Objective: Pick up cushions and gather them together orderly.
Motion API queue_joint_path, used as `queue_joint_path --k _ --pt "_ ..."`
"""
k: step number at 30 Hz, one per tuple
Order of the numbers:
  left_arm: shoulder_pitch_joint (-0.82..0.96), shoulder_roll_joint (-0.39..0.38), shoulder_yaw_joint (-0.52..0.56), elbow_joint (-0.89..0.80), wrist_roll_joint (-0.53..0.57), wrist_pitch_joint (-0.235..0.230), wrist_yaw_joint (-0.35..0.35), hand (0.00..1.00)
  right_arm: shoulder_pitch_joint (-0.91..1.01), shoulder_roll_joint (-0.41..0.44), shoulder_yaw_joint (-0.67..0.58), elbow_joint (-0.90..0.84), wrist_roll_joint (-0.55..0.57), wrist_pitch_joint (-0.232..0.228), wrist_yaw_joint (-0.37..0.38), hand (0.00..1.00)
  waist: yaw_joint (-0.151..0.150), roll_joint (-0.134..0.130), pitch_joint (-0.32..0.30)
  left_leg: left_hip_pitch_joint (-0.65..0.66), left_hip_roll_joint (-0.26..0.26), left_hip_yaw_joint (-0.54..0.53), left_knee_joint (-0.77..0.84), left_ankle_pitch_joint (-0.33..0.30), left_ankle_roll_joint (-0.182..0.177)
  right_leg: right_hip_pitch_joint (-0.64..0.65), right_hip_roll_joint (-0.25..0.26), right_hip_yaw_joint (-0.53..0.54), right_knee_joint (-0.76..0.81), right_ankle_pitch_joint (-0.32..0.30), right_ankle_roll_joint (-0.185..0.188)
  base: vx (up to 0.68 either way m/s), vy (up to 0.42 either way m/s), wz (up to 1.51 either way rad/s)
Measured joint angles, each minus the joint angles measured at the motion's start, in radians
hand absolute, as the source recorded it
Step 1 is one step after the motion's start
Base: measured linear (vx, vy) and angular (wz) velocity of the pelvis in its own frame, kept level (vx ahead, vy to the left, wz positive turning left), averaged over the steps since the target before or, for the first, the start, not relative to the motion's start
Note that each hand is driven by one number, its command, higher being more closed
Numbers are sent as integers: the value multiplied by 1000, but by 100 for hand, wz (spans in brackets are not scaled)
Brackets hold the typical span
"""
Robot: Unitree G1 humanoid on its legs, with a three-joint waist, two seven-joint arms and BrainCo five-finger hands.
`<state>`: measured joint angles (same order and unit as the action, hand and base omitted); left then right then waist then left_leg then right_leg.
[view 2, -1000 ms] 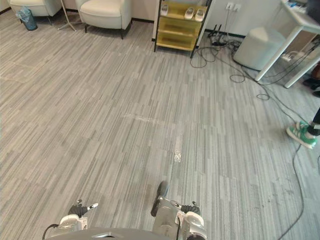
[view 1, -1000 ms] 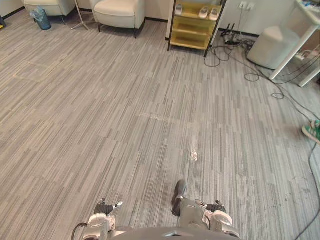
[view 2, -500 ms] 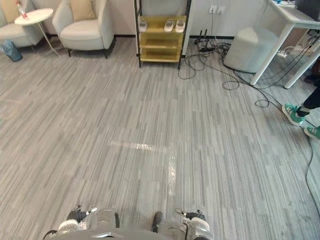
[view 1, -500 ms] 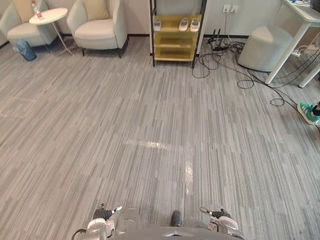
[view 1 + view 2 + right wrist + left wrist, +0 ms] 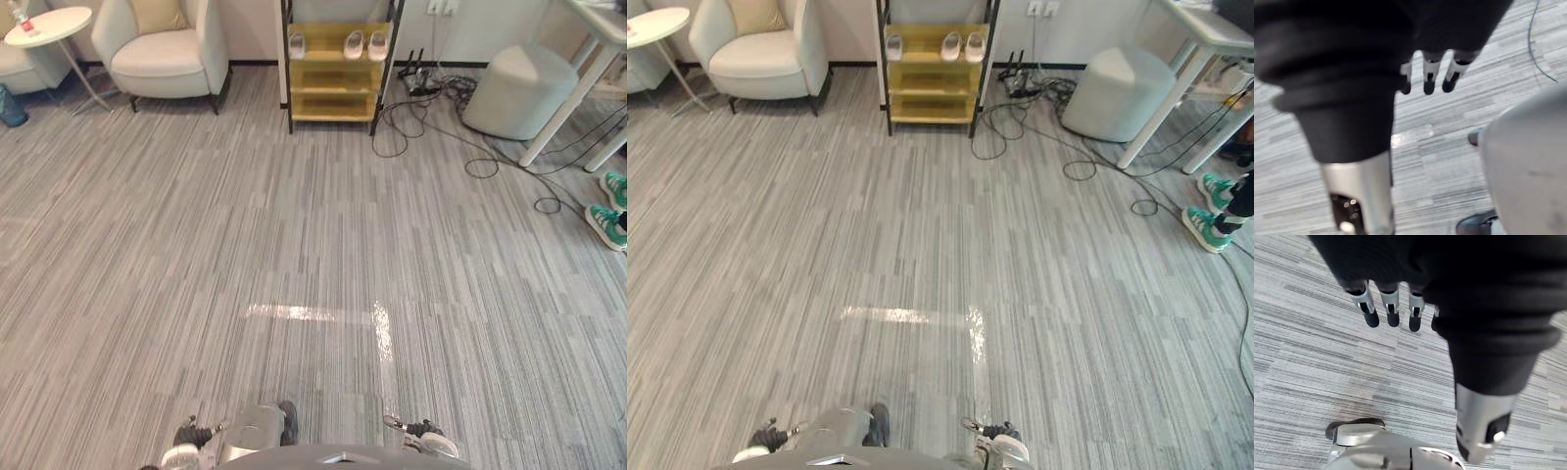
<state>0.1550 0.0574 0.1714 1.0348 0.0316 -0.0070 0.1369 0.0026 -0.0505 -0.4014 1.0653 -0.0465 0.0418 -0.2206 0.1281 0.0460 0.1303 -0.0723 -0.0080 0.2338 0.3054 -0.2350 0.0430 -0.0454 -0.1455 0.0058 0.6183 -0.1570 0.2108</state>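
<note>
A tan cushion (image 5: 157, 14) leans against the back of a cream armchair (image 5: 162, 54) at the far left of the room, well away from me. Both my hands hang low at my sides over the grey striped carpet. In the left wrist view my left hand (image 5: 1390, 303) has straight fingers and a straight thumb (image 5: 1480, 428), with nothing held. The right wrist view has my right hand (image 5: 1429, 73) the same way, fingers straight, thumb (image 5: 1359, 196) apart, empty.
A yellow shelf (image 5: 338, 73) with pale slippers stands at the far wall. Beside the armchair is a round white side table (image 5: 47, 24). A grey pouf (image 5: 519, 88), white desk legs (image 5: 563, 98) and floor cables (image 5: 485, 162) lie far right. A person's green shoes (image 5: 609, 211) are at the right edge.
The whole picture has shifted as the camera moved: armchair, shelf and pouf now sit more squarely in view. Both hands still hang empty.
</note>
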Motion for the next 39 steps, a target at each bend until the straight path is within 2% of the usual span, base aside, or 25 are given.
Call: queue_joint_path --k 2,3,4,5,7,9,11,12,13,15,16,20,22,23,24,25,27,28,29,30,31,33,34,37,39 --pt "7 12 -16 1 0 6 -1 0 1 3 5 -2 3 1 2 0 -19 -11 -3 46 -17 -3 -4 -11 22 -91 -10 9 243 23 48 361 56 29" --pt "2 17 -18 1 1 8 -1 0 1 1 4 -15 1 1 3 0 -27 -17 0 89 -27 -23 -11 -17 33 -130 -21 -33 357 10 21 469 7 46" --pt "-9 15 -19 -1 0 8 -1 0 3 1 2 -28 1 0 2 0 -31 -13 3 143 -29 -49 -34 -18 33 -158 -37 -110 412 -30 -50 391 -11 43" --pt "-14 13 -21 -2 0 8 -1 0 2 1 0 -29 1 0 2 0 -33 -9 5 172 -26 -62 -53 -17 34 -166 -42 -150 410 -50 -79 377 -43 54" --pt "-32 6 -16 -4 3 7 -1 0 -3 4 -6 -37 2 -3 2 0 -49 -5 9 249 -5 -108 -90 -17 33 -195 -41 -256 239 -107 -139 426 -121 65" --pt "-36 4 -15 -5 2 7 0 0 -5 3 -6 -42 2 -4 2 0 -52 -4 9 269 5 -131 -102 -18 33 -213 -32 -264 98 -105 -147 312 -149 52" --pt "-38 1 -17 -5 2 6 1 0 -6 4 -5 -66 2 -3 2 0 -56 2 14 283 31 -168 -107 -39 -3 -234 3 -218 -160 -19 -143 355 -241 59" --pt "-42 14 -17 -10 2 5 0 0 -3 9 -5 -60 3 1 2 0 -54 -26 16 295 22 -196 -111 -60 -39 -230 10 -171 -326 143 -136 443 -332 42" --pt "-42 7 -12 8 2 7 2 0 -9 -2 -12 -57 9 0 2 0 -51 -4 26 321 47 -226 -116 -89 -67 -223 29 -166 -299 235 -152 425 -320 34" --pt "-41 -16 -10 8 3 5 0 0 -9 -25 -14 -57 9 1 1 0 -51 20 24 315 76 -246 -115 -88 -66 -221 55 -175 -300 201 -159 267 -212 13" --pt "-44 -33 -9 9 8 4 1 0 -10 -36 -30 -52 10 2 1 0 -52 51 19 313 102 -272 -114 -81 -76 -219 77 -194 -292 168 -175 297 -235 7" --pt "-47 -35 -13 11 12 3 0 0 -6 -41 -53 -25 12 1 0 0 -72 57 14 293 141 -342 -28 -46 -104 -150 103 -250 -322 125 -187 251 -199 33" --pt "-51 -31 -15 9 13 -4 -14 0 2 -36 -51 -19 23 0 0 0 -66 59 7 204 155 -345 168 -26 -140 -90 124 -269 -388 120 -197 179 -130 26" --pt "-53 -30 -17 8 13 -4 -16 0 6 -36 -48 -17 29 -1 0 0 -62 60 7 137 163 -341 310 11 -169 -56 138 -273 -427 125 -205 164 -74 16" --pt "-54 -23 -19 8 13 -4 -17 0 15 -32 -41 -14 46 -1 0 0 -47 49 11 83 174 -324 428 43 -174 -25 142 -274 -459 137 -223 167 -54 10" --pt "-54 -24 -19 8 13 -4 -18 0 19 -33 -41 -14 48 -1 0 0 -43 51 10 67 182 -310 459 35 -165 -12 143 -276 -469 137 -224 214 -16 12" --pt "-52 -21 -27 8 13 -4 -20 0 24 -31 -41 -14 55 1 -1 0 -44 53 11 1 193 -234 490 -52 -140 49 132 -284 -506 138 -222 196 32 16" --pt "-52 -20 -28 7 13 -4 -20 0 25 -28 -42 -14 58 1 -1 0 -43 51 12 -20 190 -215 457 -75 -136 67 119 -293 -510 145 -211 146 126 10" --pt "-52 -16 -42 6 13 -4 -19 0 26 -24 -43 -14 59 1 -2 0 -44 50 13 -39 176 -197 326 -83 -136 92 94 -294 -512 143 -178 150 214 8" --pt "-51 -16 -51 6 13 -4 -18 0 27 -24 -44 -15 59 1 -2 0 -44 52 12 -38 168 -198 242 -67 -140 97 87 -292 -510 140 -164 102 226 7" --pt "-49 -19 -61 7 13 -4 -18 0 30 -26 -44 -20 59 0 -2 0 -46 61 8 -35 163 -205 139 -14 -146 99 86 -290 -507 134 -148 80 241 -6" --pt "-41 5 -75 13 13 -4 -19 0 38 -1 -44 -20 58 1 -4 0 -40 36 -11 -4 106 -189 52 27 -113 102 56 -234 -525 137 -128 108 175 -4" --pt "-44 11 -75 16 13 -4 -19 0 38 6 -45 -20 58 1 -4 0 -44 12 -18 3 95 -184 47 31 -106 103 45 -233 -532 140 -123 140 134 6" --pt "-46 26 -74 17 13 -3 -19 0 44 23 -54 -20 57 1 -5 0 -39 -18 -20 21 56 -170 24 34 -92 120 17 -207 -569 152 -118 106 157 0" --pt "-44 27 -73 20 13 -3 -19 0 47 26 -55 -20 56 1 -5 0 -38 -13 -22 46 45 -157 -4 40 -82 125 9 -197 -579 154 -120 67 70 -15"
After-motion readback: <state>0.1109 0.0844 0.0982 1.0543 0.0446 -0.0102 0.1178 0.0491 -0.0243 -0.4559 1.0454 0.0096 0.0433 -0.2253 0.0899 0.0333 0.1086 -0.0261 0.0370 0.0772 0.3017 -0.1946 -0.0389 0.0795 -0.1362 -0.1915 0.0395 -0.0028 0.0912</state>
